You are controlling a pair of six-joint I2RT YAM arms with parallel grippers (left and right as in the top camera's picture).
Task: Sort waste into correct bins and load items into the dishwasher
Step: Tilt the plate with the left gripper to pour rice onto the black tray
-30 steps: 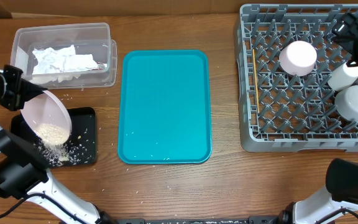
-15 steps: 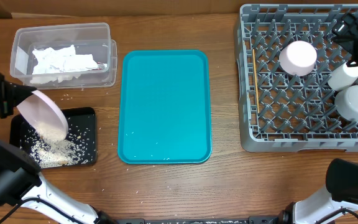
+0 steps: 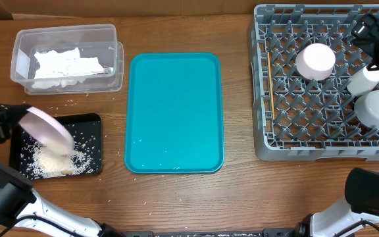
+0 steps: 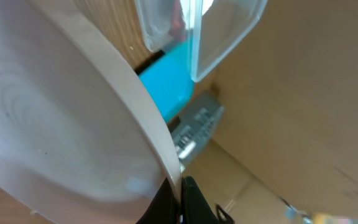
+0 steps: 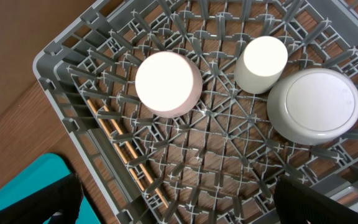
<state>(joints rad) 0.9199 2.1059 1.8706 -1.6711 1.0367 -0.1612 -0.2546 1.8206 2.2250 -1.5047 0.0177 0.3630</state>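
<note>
**Overhead check: rice is off the plate and in the black tray**

My left claw (image 3: 8, 123) is clamped on the rim of the pink plate (image 3: 46, 130). The plate is tipped steeply over the black tray (image 3: 96, 141), just ahead of the claw. A heap of rice (image 3: 52, 161) lies in the tray below the plate's low edge. Past the tray, farther from the claw, the clear tub (image 3: 18, 41) holds crumpled napkins (image 3: 64, 64). Stray grains (image 3: 71, 102) dot the desk (image 3: 176, 197) between tub and tray. The teal tray (image 3: 175, 112) lies further out, toward my other arm.

My right claw (image 5: 176, 186) hangs spread wide with nothing between its fingers, over the grey dish rack (image 3: 258, 99). Below it, the rack holds an upturned pale-pink bowl (image 5: 168, 83), a small cup (image 5: 261, 63) and a white dish (image 5: 314, 106). Chopsticks (image 5: 126, 149) lie along the wall nearest the teal tray.

The overhead frame edge cuts off most of my left arm. My left wrist view is about half blurred plate, so I cannot tell whether any grains still cling to it. My right fingers show only as dark corners.

A second ago the rice sat on the plate, which was less tipped. Now the plate is steeper, the tray's heap is bigger, and the rack is unchanged.
</note>
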